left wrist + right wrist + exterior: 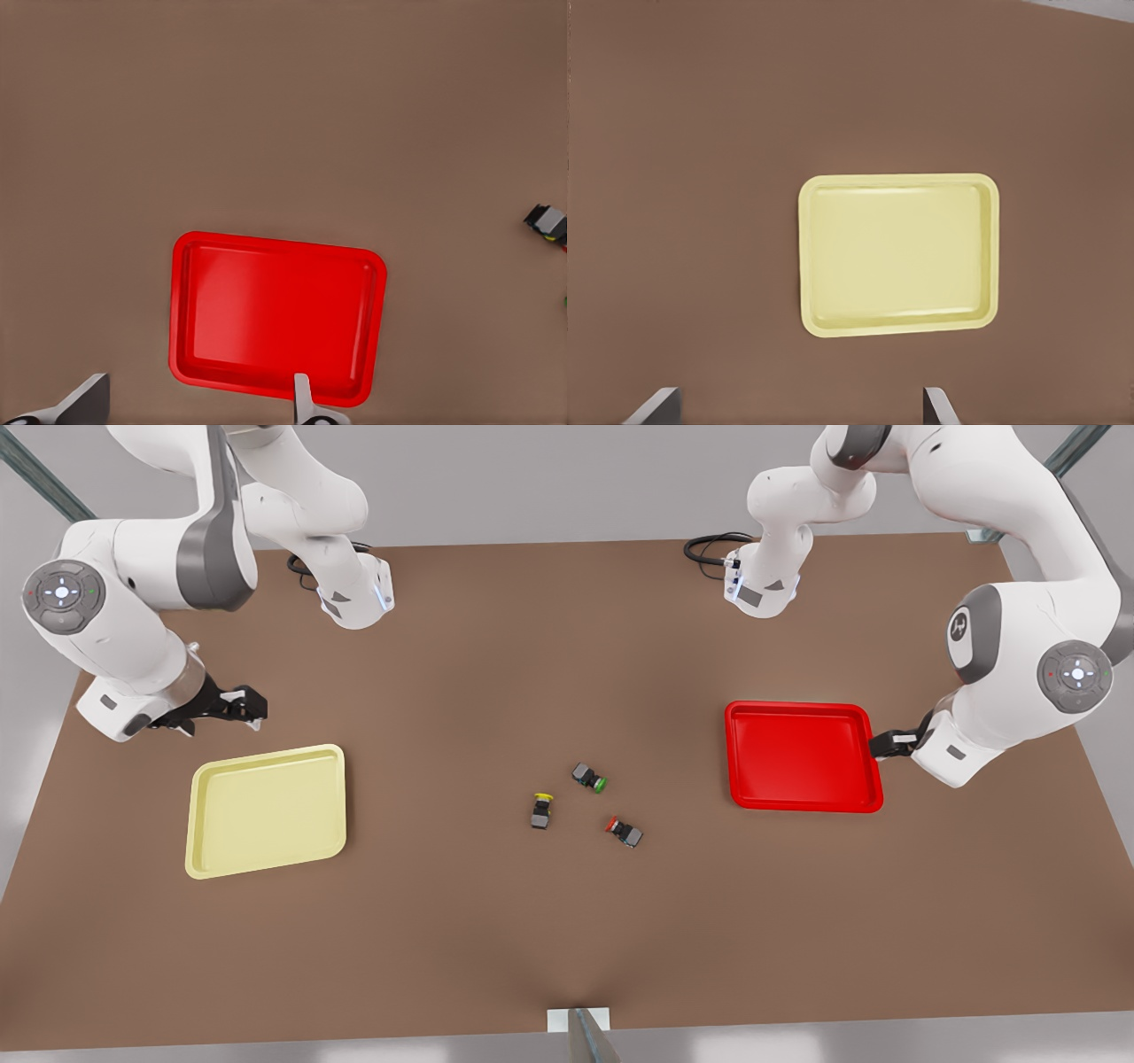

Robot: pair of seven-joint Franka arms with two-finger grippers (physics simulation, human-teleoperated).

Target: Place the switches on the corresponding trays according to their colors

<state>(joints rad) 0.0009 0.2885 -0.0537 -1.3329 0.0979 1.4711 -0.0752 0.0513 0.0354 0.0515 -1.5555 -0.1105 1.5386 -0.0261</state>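
Brown table (496, 921): shallow pale yellow plastic tray (266, 810) near one side edge, bright red plastic tray (802, 755) near the opposite side edge, both empty. At table centre, well apart from either tray, three tiny dark grey push-button switches lie close together: yellow-capped switch (541, 810), red-capped switch (624, 831), green-capped switch (588, 778). Left gripper (889, 744), fingers spread apart, holds nothing, just beside the red tray's rim. Right gripper (237, 707), fingers likewise parted, empty, near the yellow tray's far edge. Risks, judged: tight clustering invites grabbing the green decoy or nudging neighbours; small bodies lying on their sides may slip or roll from the fingers; both arms reaching centre could collide.
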